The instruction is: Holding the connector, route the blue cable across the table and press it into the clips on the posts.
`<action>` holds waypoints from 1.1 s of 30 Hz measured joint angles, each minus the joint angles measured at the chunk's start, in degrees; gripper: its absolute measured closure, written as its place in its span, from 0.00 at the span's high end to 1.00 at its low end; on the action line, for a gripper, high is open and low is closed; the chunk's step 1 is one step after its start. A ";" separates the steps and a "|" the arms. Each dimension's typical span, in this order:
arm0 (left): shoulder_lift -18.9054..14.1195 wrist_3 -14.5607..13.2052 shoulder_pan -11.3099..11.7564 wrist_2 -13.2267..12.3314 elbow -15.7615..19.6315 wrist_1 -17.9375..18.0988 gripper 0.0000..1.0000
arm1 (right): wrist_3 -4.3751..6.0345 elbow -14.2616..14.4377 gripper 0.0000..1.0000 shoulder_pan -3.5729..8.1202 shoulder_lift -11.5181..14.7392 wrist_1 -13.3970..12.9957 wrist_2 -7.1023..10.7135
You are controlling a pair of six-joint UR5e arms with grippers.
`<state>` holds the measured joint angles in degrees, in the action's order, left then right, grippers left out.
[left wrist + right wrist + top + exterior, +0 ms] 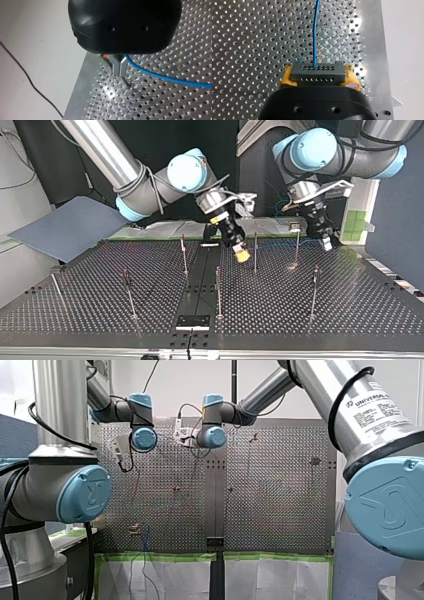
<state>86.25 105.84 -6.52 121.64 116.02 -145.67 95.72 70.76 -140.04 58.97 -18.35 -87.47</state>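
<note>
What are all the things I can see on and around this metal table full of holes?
table: one, silver, perforated, under everything.
posts: seven countable in the top view, thin metal, upright across the table.
connector: one, black, between yellow pads.
blue cable: one, running from the connector ahead over the table.
green tape: strip along the table's near edge in the front view.
sheet: one, blue-grey, beside the table at the top view's left.
plate: one, black, middle of the top view's near edge.
right gripper: yellow pads, shut on the connector.
left gripper: black, metal fingers together.
arms: two, silver with blue joints: my right arm, my left arm.
</note>
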 joint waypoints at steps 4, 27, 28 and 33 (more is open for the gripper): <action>0.00 1.08 1.15 -2.13 -0.94 -0.10 0.00 | -0.04 -1.52 0.00 -0.09 -1.13 0.70 0.11; 4.07 2.35 5.17 -4.59 -6.95 -1.27 0.00 | -0.16 -11.35 0.00 -0.45 -7.37 4.79 0.28; 4.23 2.35 5.37 -4.63 -7.02 -1.18 0.00 | -0.18 -11.62 0.00 -0.45 -7.61 4.87 0.29; 4.63 2.48 6.65 -5.36 -7.41 -0.69 0.00 | -0.77 -13.48 0.00 -0.46 -9.16 6.02 0.28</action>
<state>90.88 108.32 0.13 116.28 108.61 -146.37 94.94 57.28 -140.50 49.82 -12.33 -87.18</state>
